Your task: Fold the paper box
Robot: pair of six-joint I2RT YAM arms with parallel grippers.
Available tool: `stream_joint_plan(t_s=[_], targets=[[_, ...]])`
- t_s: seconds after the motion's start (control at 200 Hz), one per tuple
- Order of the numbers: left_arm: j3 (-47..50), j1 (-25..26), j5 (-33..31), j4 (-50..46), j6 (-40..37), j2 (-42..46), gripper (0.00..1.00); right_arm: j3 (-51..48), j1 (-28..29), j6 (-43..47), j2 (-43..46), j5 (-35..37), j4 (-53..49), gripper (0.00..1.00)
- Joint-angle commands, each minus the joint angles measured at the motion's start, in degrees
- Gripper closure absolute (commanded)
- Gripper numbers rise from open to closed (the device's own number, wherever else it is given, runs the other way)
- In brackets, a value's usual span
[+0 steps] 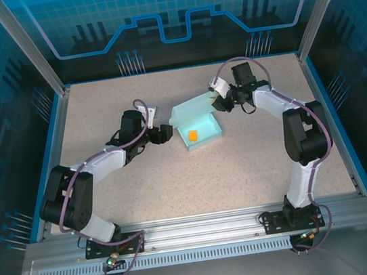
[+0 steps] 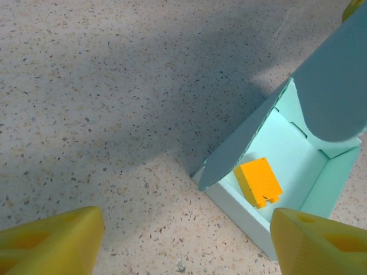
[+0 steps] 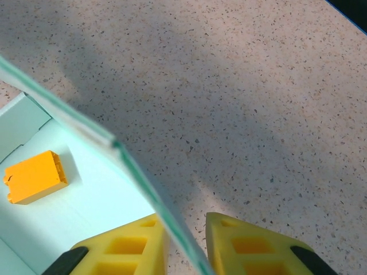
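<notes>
One paper box (image 1: 192, 111): light teal card at mid-tabletop (image 1: 177, 186), between both arms. The tray is formed and the lid is raised along the far side. The long axis runs roughly left to right, with the right end slightly farther.

One orange piece (image 1: 193, 135): lies inside the tray.

Left end effector (image 1: 166, 134): fingers wide apart and empty, just beside the box's left end, with the box to its right.

Right end effector (image 3: 186, 243): at the lid's far-right corner, fingers close on either side of the lid edge. Whether it has a firm pinch cannot be told.

Judgement: the right arm is nearer the lid, and closing it likely means swinging the panel nearward.
</notes>
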State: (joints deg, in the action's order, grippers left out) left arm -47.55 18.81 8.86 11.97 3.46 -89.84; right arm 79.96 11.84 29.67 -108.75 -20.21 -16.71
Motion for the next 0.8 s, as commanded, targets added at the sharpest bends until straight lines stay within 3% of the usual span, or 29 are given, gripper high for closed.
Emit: stream_joint_plan(t_s=[0.0,0.345,0.545,0.68,0.795], targets=[[-2.7,0.9,1.2,1.6,-2.8,-1.7,0.26,1.7,-0.1,0.8,-0.2,-1.3,-1.5,0.76],[-6.9,1.6,4.0,2.4,-4.3,-7.1,0.48,2.4,0.2,0.7,-0.2,-1.7,-2.4,0.8],[-8.3,1.7,4.8,3.2,-4.5,-9.0,0.55,2.8,0.4,0.7,-0.4,-1.8,-3.1,0.83],[-8.5,1.7,4.6,3.2,-4.7,-8.9,0.55,3.0,0.3,0.8,-0.6,-1.8,-3.5,0.84],[-8.7,1.7,2.4,2.6,-5.8,-8.6,0.45,3.3,0.4,1.0,-0.7,-1.7,-4.0,0.84]])
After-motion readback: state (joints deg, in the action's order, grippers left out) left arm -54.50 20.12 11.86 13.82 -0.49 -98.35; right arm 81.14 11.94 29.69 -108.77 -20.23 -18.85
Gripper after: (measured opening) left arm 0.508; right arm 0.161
